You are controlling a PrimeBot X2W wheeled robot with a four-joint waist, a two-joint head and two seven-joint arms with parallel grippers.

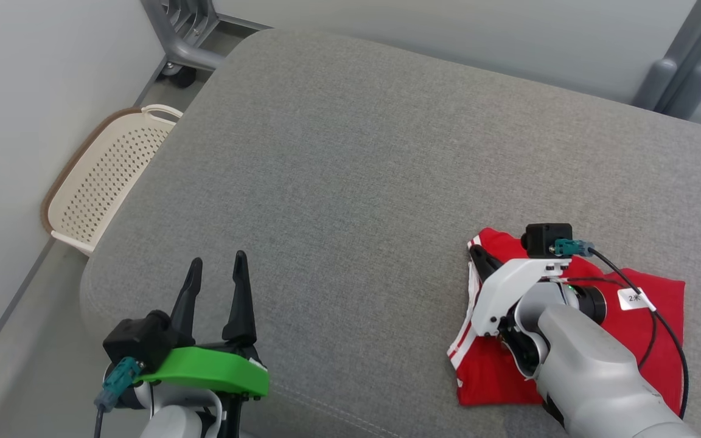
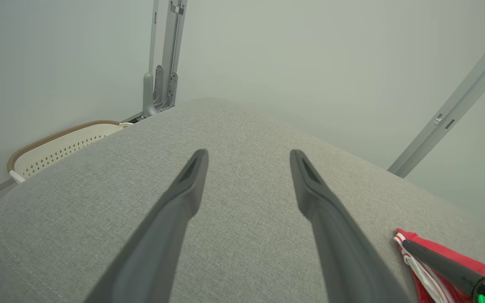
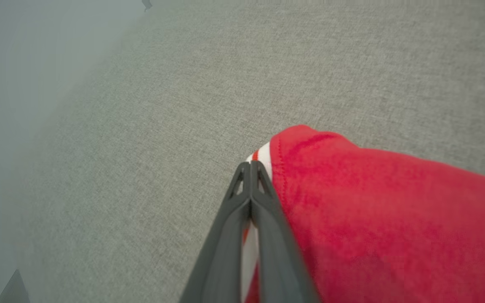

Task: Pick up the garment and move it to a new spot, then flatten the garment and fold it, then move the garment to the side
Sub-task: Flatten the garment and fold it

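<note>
Two arms low over cushion (image 1: 350, 182): left jaws wide, right jaws tight on garment (image 1: 490, 374) at striped edge

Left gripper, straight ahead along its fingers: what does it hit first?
Probably the bare grey cushion ahead of the open left gripper; the red garment lies off to its right. Depth is unclear.

Shows a red garment (image 1: 487, 374) folded into a compact, roughly square bundle. Lies flat on the grey cushion (image 1: 350, 152), toward its near right part. Carries white-and-red striped trim along the left edge, slightly lifted at the far left corner.
</note>
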